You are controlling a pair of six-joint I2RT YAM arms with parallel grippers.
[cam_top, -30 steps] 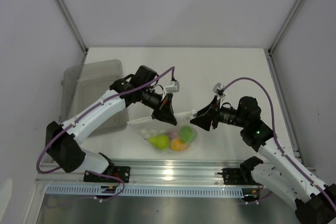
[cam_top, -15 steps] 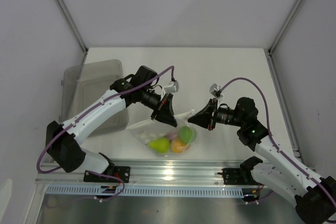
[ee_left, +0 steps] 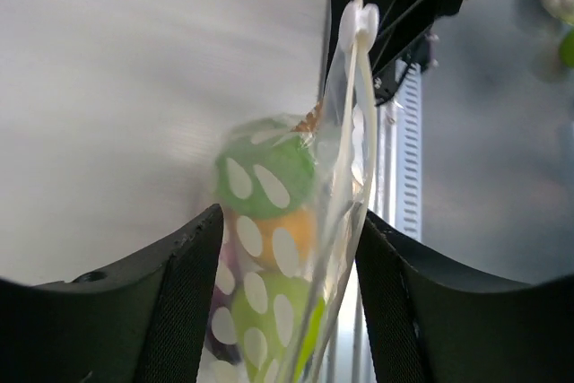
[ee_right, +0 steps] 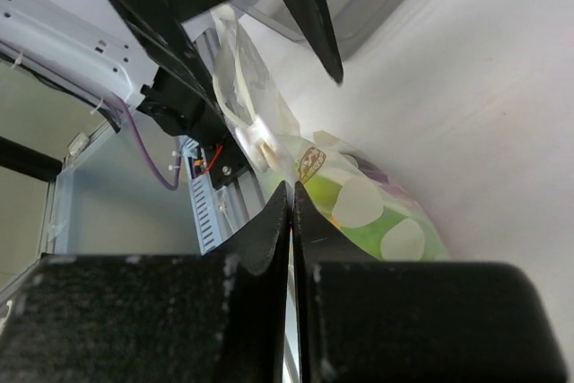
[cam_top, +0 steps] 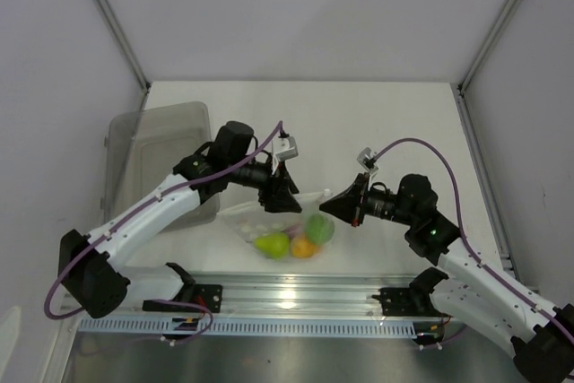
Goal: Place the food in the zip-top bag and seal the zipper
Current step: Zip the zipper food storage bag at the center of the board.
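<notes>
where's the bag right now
Top view: the bag lies centre, near the front edge of the table, right of the bin, between the open left fingers and the right fingers pinching its edge.

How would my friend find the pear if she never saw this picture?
Look at the white table's near edge, where a clear bag sits. Inside, the pear is the leftmost fruit: yellow-green, paler than the round green fruit, beside the orange fruit.
</notes>
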